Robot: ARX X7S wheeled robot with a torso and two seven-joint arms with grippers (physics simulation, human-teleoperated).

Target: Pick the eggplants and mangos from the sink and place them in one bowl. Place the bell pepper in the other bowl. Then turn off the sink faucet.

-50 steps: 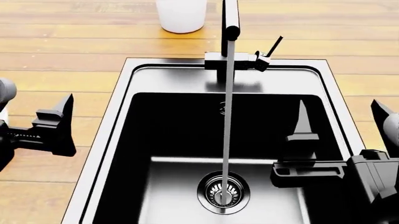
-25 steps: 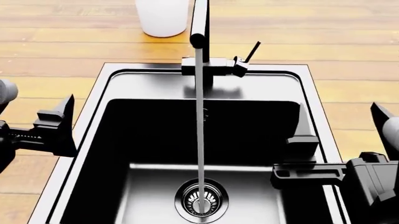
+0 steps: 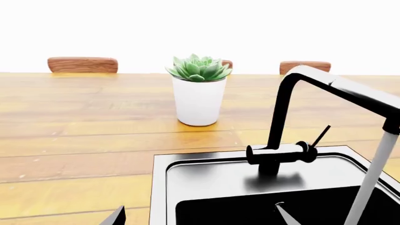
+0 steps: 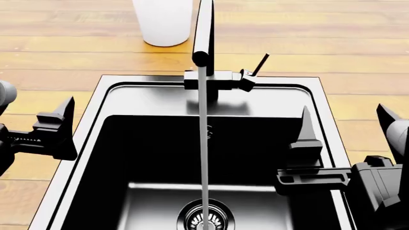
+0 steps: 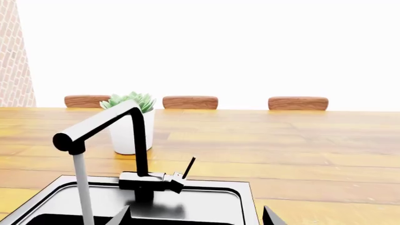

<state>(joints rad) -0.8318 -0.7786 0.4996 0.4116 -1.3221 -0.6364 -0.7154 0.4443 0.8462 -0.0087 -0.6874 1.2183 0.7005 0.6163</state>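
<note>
The sink (image 4: 96, 110) fills the head view, with a steel rim, dark walls and a round drain (image 4: 206, 218) on its grey floor. The black sink faucet (image 4: 203, 33) stands at the back rim, its thin lever (image 4: 261, 64) angled up. Water (image 4: 203, 143) runs from the spout to the drain. My left gripper (image 4: 35, 98) hangs open over the sink's left rim and the counter. Above the right side of the basin, my right gripper (image 4: 345, 120) is open and empty. Eggplants, mangos, bell pepper and bowls are out of view; the shown part of the basin holds no fruit.
A white pot with a green succulent (image 3: 198, 101) stands on the wooden counter (image 3: 75, 140) behind the faucet (image 3: 293, 117), also seen as the pot (image 4: 163, 21) and the pot (image 5: 128, 131). Wooden chair backs (image 5: 298, 103) line the counter's far edge.
The head view has shifted: the sink and faucet moved left, then slightly down in the picture. Both grippers stay open at the same places in the view. Water keeps running.
</note>
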